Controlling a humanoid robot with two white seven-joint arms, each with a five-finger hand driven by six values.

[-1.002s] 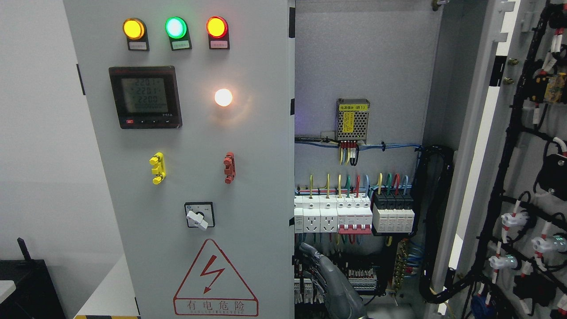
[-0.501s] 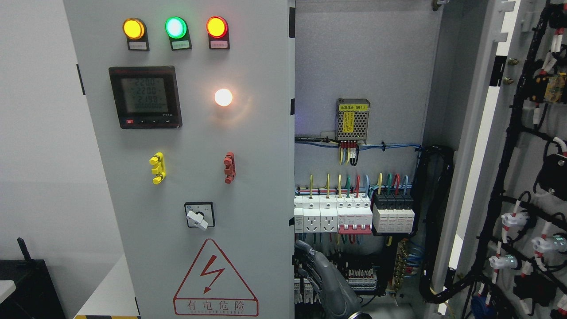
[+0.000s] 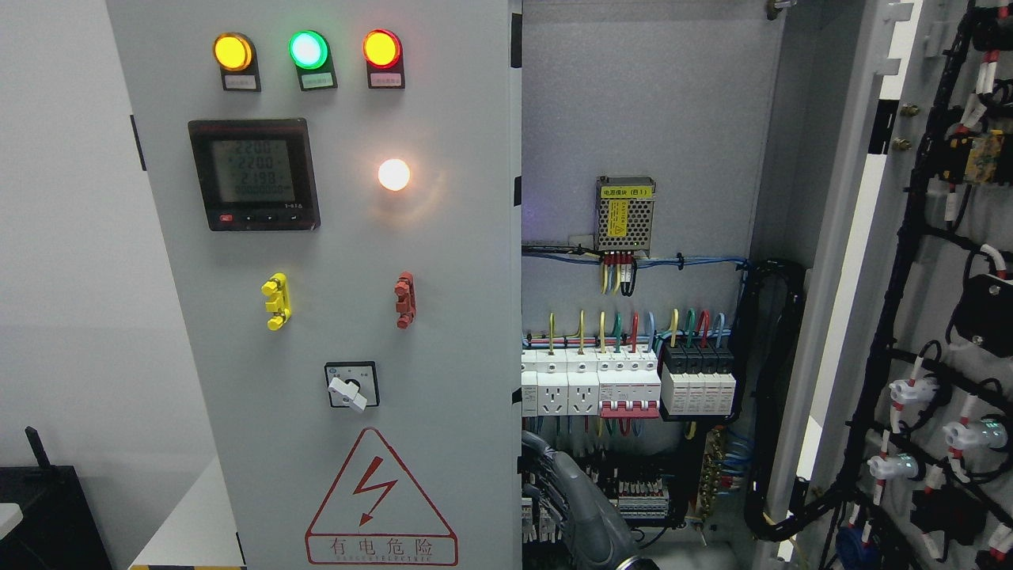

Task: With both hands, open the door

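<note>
One robot hand (image 3: 566, 495) shows at bottom centre, grey, just right of the left door (image 3: 340, 285) free edge; I cannot tell which side its arm enters from. Fingers seem curled by the edge, but grip I cannot tell. Door edge runs vertical, directly to the left of the hand. Right door (image 3: 934, 317) is already swung open at far right. Next I'd judge: push the left door leftward.
</note>
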